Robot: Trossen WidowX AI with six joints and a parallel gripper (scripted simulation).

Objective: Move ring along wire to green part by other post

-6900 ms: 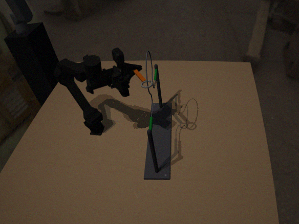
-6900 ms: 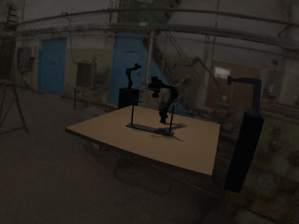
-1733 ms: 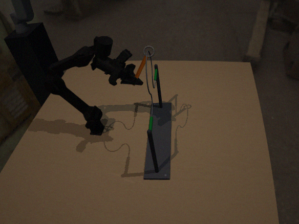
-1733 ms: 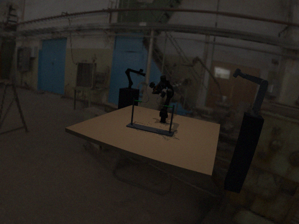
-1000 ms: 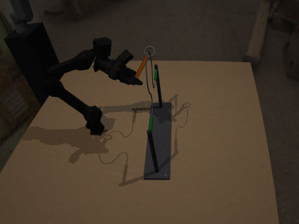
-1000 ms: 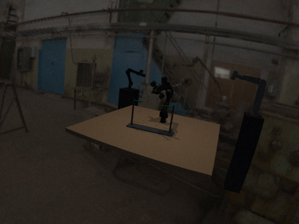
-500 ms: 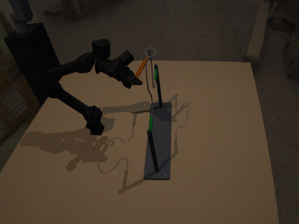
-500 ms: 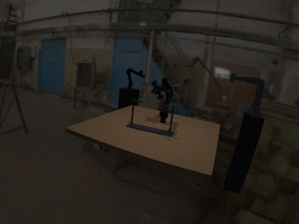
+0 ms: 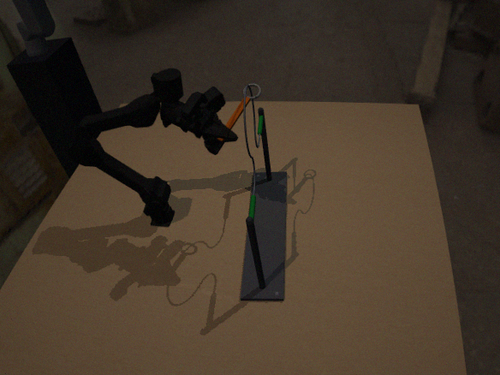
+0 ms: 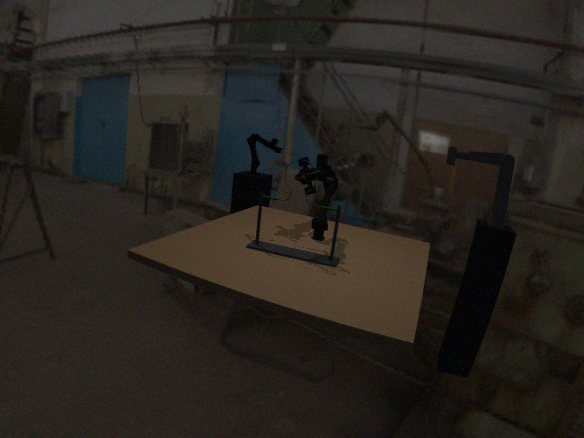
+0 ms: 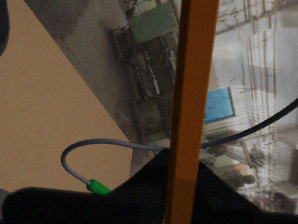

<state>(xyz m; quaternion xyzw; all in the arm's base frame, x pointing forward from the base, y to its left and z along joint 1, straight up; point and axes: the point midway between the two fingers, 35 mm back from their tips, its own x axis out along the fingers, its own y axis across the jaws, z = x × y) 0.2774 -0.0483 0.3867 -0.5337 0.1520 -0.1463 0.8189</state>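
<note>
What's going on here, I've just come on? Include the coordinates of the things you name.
The arm's gripper [image 9: 233,136] is shut on the orange handle [image 9: 238,115] [image 11: 190,100]. The ring [image 9: 259,91] is up at the high bend of the grey wire [image 9: 245,124] [image 11: 107,141], between the two green parts, so it still has to reach a green part and be let go.

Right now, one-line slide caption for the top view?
Gripper shut on orange handle, ring up at the wire's grey arch.
</note>
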